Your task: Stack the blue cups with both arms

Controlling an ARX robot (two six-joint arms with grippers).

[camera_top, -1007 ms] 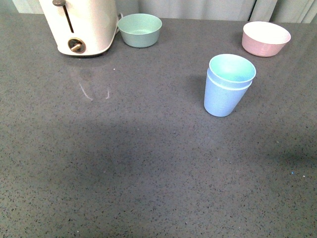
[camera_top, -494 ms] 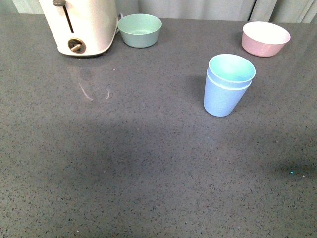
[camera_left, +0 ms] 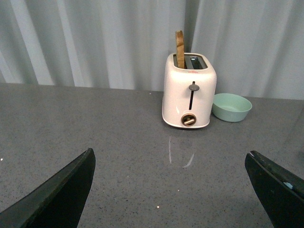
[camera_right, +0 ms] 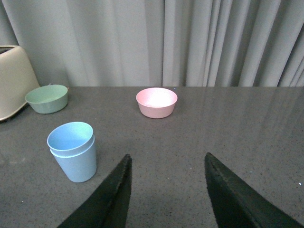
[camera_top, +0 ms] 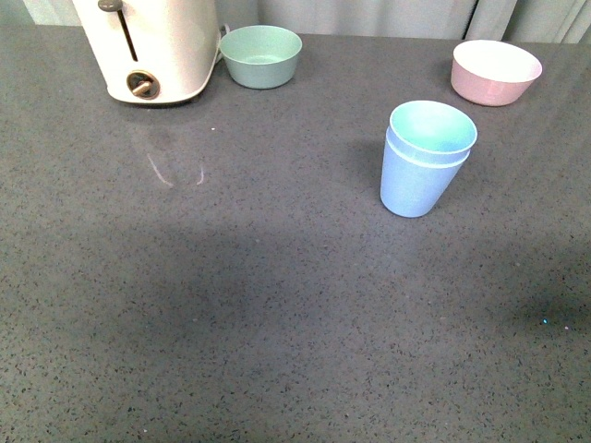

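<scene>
Front view: no arms in shot. Cups (camera_top: 425, 157) nested one inside the other, upright on grey counter (camera_top: 231, 305), right of centre. Toaster (camera_top: 152, 46) at far left, green bowl (camera_top: 261, 55) just beside it. Pink bowl (camera_top: 495, 71) at far right, well apart from cups.

Left wrist view: left gripper (camera_left: 178, 194) w/ fingers (camera_left: 59, 197) spread wide, nothing between them, tips well above counter (camera_left: 118, 137). Toaster (camera_left: 189, 91) straight ahead of gripper, beyond the gap, w/ toast slice (camera_left: 180, 48) sticking up from slot. Green bowl (camera_left: 231, 106) just beside toaster, on the side twd the other finger. Cups not in this shot.

Right wrist view: right gripper (camera_right: 166, 190) also parted, holding nothing. Fingers (camera_right: 111, 199) apart, bare counter (camera_right: 228, 123) between. Cups (camera_right: 72, 151) stacked, standing ahead of gripper and off to one side, near but clear of the closer finger, not touching. Pink bowl (camera_right: 156, 102) further ahead, roughly in line w/ the gap. Green bowl (camera_right: 46, 98) and toaster edge (camera_right: 14, 80) far off beyond cups. Curtain (camera_right: 190, 42) behind.
</scene>
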